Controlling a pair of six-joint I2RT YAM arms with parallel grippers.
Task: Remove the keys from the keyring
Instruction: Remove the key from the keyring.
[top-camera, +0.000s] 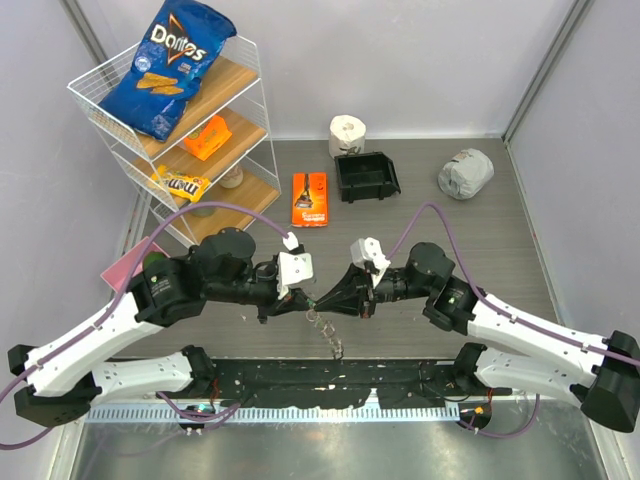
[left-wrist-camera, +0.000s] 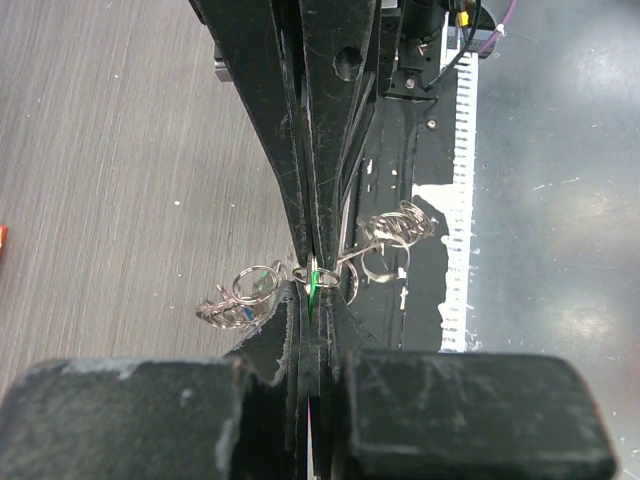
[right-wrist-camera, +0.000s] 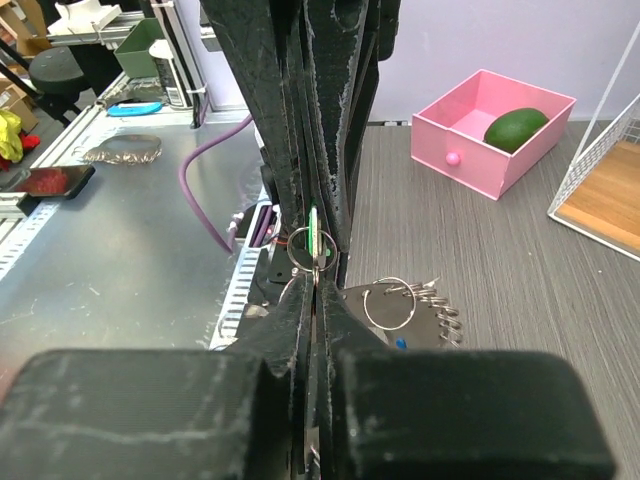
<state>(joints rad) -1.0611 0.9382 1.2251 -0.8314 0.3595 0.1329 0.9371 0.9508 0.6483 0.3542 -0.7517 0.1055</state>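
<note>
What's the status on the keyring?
Left gripper shut on green key. Right gripper shut on keyring, tip to tip with left. Keys not yet off, hanging below. Nothing blocking.

Grey table (top-camera: 480, 250) bears wire rack (top-camera: 240, 78), orange packet (top-camera: 310, 198), black bin (top-camera: 368, 190), paper roll (top-camera: 347, 135).

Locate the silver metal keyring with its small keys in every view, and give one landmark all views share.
Top external: silver metal keyring dangles at centre frame.
Left wrist: keyring centre, loops spreading left and right.
Right wrist: keyring just right of centre, below middle.
Shared landmark: white toothed strip along the near edge.
</note>
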